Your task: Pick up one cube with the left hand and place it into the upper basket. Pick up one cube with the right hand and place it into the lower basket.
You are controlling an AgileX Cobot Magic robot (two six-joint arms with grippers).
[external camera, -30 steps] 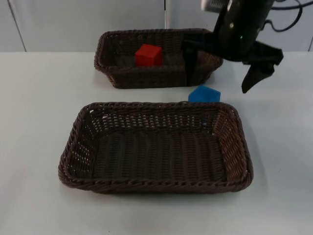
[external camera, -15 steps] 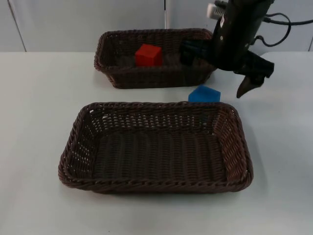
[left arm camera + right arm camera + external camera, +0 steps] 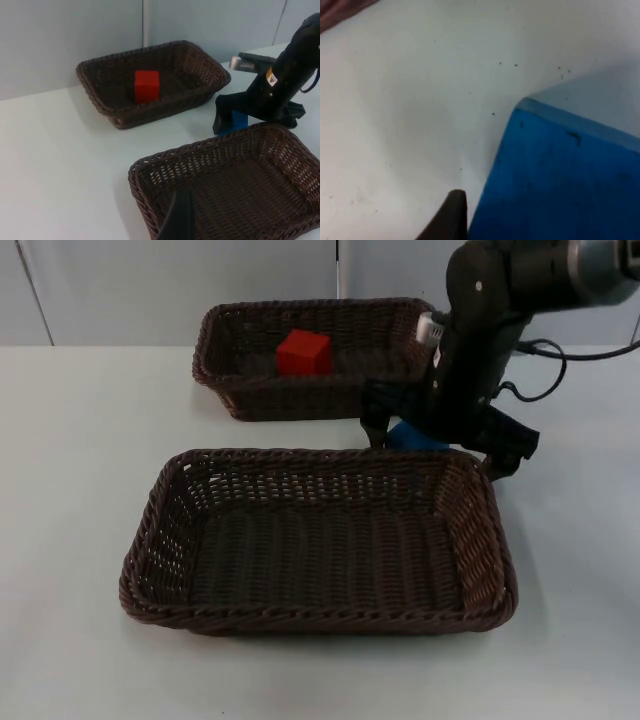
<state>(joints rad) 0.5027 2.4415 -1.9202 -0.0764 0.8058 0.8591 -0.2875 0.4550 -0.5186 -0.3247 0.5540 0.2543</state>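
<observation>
A blue cube [image 3: 403, 436] lies on the table in the gap between the two wicker baskets. My right gripper [image 3: 437, 448] has come down over it and is open, one finger on each side, not closed on it. In the right wrist view the blue cube [image 3: 560, 180] looms close beside a fingertip [image 3: 450, 215]. A red cube [image 3: 303, 352] rests inside the upper basket [image 3: 215, 370]. The lower basket [image 3: 300, 620] holds nothing. My left gripper [image 3: 180, 225] waits off to the left, out of the top view.
White table runs wide to the left of both baskets and to the right of the lower one. The grey partition wall [image 3: 150, 290] stands right behind the upper basket. The right arm [image 3: 280, 80] leans over the upper basket's right end.
My right gripper has dropped from above the upper basket's right end down to the table, and its open fingers now straddle the blue cube. Both cubes stayed put.
</observation>
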